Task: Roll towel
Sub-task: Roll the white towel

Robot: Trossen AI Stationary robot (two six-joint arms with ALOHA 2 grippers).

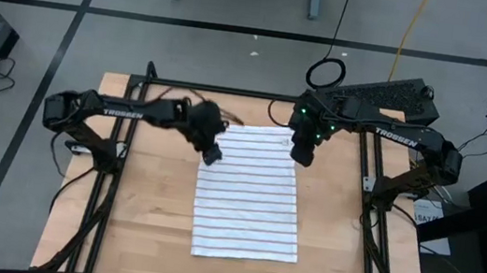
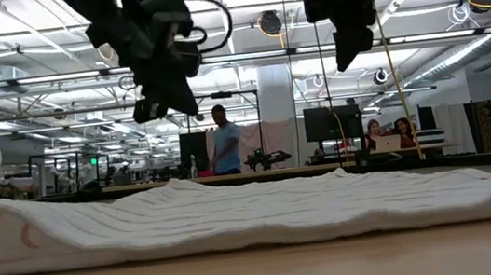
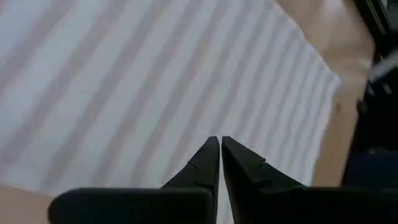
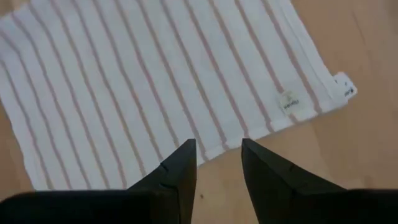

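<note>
Two grippers hover over the thin white dark-striped cloth towel (image 1: pixel 248 194) lying flat on the wooden desk (image 1: pixel 137 226). Left gripper (image 1: pixel 212 155) at its ten o'clock corner is closed and empty; right gripper (image 1: pixel 301 154) at one o'clock is partly open and empty. Soft and limp, it looks best pinched at those corners.

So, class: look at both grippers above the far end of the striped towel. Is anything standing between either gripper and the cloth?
Nothing visible does. The towel lies flat and bare on the table. The left gripper, shut, hangs over its far left corner, and the right gripper, fingers apart, over its far right corner. Only air separates them from the cloth.
</note>
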